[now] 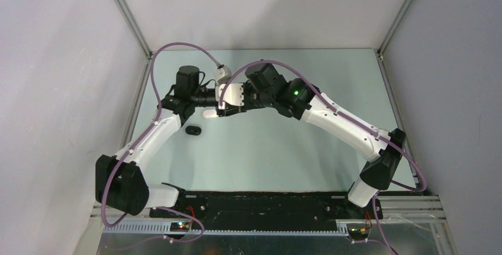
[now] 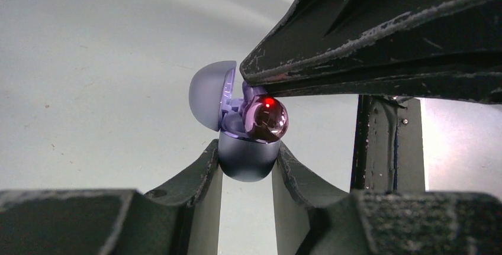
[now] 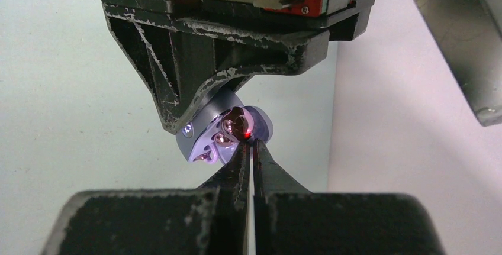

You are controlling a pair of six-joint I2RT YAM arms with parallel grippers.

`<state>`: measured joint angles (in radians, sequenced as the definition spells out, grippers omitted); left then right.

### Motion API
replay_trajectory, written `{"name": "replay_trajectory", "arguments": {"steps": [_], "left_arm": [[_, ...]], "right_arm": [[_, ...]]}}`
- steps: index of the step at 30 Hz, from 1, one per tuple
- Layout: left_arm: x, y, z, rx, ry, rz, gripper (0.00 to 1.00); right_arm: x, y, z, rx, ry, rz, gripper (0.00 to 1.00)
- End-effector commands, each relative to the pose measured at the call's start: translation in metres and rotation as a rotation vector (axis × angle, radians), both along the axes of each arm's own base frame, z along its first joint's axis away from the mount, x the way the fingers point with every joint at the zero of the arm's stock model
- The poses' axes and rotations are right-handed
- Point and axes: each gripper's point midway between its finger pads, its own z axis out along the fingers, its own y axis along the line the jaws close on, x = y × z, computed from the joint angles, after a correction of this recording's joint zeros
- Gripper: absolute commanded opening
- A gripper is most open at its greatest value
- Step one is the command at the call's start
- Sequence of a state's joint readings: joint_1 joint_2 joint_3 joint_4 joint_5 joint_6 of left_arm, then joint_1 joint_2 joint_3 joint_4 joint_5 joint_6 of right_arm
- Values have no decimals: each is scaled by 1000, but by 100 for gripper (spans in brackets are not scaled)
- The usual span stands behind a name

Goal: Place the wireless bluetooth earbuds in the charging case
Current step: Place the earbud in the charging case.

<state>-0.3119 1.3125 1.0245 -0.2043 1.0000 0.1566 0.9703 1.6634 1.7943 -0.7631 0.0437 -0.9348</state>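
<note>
Left wrist view: shows the left gripper [image 2: 247, 148] clamped on the rounded base of the lavender charging case [image 2: 245, 166], one finger on each flank, below the seam. Shows the lid [image 2: 208, 95] hinged open and leaning left. At the mouth of the case, the lavender earbud [image 2: 266, 119], glossy, with a red light glowing on it, partly in its well and not yet flush. Bearing on it from the upper right, the right gripper [image 2: 253, 82]; jaw gap not readable here.

Right wrist view: own fingers all but pressed together, only a thin slit between them, tips at the bud's edge. Seems to nip the bud there rather than merely push it, though hard to be sure. Case tilted, gripped from above by the other arm. Pink glints deeper inside, perhaps a second bud already seated; too small to tell.

Top view: both wrists meeting over the far middle of the table [image 1: 266, 148], case and bud hidden between them. Beside the left wrist, a black pebble case [image 1: 192, 129] and a white pebble case [image 1: 209, 113], apart from each other.

Handling, as a judgement: tiny, very light, hard and slick, so likely to squirt out of a pinch on the glossy dome. Better taken by the narrower inner nub, with light pressure. Best to hold the case low on the base, clear of the thin hinge.
</note>
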Motion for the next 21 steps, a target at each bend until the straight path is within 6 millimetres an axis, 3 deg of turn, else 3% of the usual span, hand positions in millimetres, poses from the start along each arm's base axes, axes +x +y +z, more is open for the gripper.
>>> {"name": "replay_trajectory", "arguments": {"steps": [1,12,21], "left_arm": [[0,0,23,-39,-52,-10,0],[-3,5,31,-68,-91,-38,0],[-4,4,31,-81,-84,-42,0]], "right_arm": [[1,9,20,63,-16,13,0],[3,-7,8,41,11,-25,0],[0,-1,5,49,20,-12,0]]}}
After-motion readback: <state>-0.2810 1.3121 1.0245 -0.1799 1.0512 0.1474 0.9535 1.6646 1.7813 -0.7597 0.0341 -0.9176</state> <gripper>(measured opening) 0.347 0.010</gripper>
